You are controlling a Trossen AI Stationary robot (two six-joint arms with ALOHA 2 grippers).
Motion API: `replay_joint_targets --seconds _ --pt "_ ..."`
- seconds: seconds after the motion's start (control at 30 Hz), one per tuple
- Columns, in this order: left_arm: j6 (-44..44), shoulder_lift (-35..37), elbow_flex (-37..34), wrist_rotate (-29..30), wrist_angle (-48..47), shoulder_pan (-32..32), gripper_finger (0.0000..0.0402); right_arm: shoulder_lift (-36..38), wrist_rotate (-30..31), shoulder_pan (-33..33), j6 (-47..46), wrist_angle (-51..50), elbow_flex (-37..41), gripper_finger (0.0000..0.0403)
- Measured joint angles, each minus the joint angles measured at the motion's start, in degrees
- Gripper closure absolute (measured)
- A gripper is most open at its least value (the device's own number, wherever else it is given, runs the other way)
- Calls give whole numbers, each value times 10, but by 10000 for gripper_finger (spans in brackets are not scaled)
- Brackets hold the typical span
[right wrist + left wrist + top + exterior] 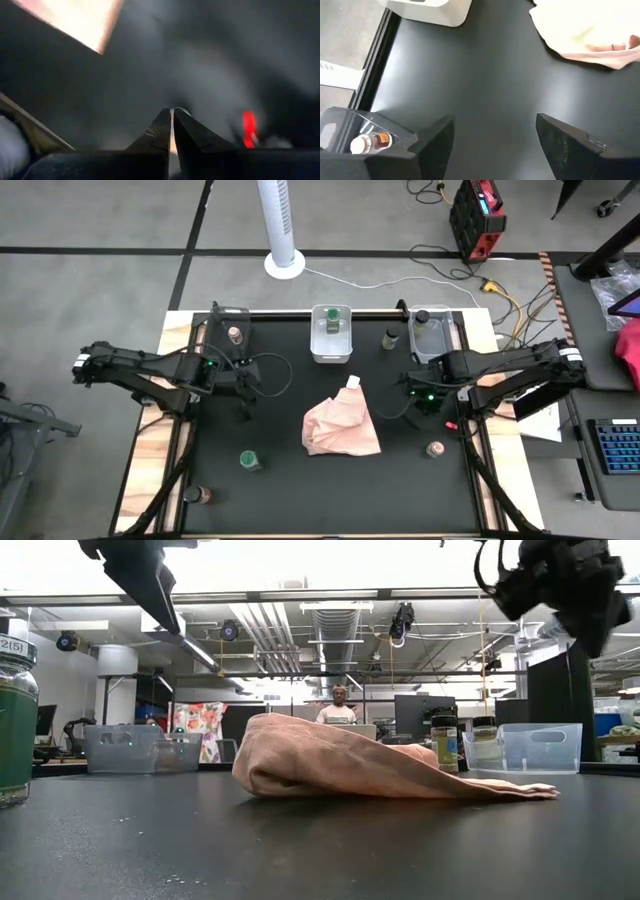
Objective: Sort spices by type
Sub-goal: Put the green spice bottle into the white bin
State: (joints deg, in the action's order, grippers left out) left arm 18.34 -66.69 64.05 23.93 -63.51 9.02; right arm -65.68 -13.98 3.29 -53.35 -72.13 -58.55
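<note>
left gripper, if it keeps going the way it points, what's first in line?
Likely nothing near: the left gripper, open, faces bare black mat. The pink cloth sits off to one side and the middle bin to the other, though depth is unclear.

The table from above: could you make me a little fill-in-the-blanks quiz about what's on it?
1. The cloth in the middle of the table is ____.
2. The number of clear bins along the far edge is ____.
3. The left gripper holds ____.
4. The jar nearest the cloth's left has a ____ lid.

Missing words: pink; three; nothing; green
</note>
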Motion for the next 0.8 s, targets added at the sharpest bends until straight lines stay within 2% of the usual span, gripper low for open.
replay_joint_targets --seconds 0.17,0.33,0.4,0.53,0.63,0.7,0.8 --pt "37 -11 0 -82 -15 0 139 -1 25 0 5 -23 -5 390" --pt "150 -19 0 -213 -56 5 139 -2 91 -2 59 -17 -4 390" --pt "191 -22 0 -236 -65 23 139 -2 115 -2 74 -14 -4 390" --pt "235 -34 2 -247 -70 80 139 -2 146 -2 103 1 -4 390" --pt "286 -53 31 -244 -69 126 139 -2 156 -2 125 14 -4 390" --pt "311 -74 62 -226 -72 163 139 -2 156 -2 139 19 -4 390" --pt "325 -113 116 -164 -94 223 139 -2 158 -2 149 34 -3 390"
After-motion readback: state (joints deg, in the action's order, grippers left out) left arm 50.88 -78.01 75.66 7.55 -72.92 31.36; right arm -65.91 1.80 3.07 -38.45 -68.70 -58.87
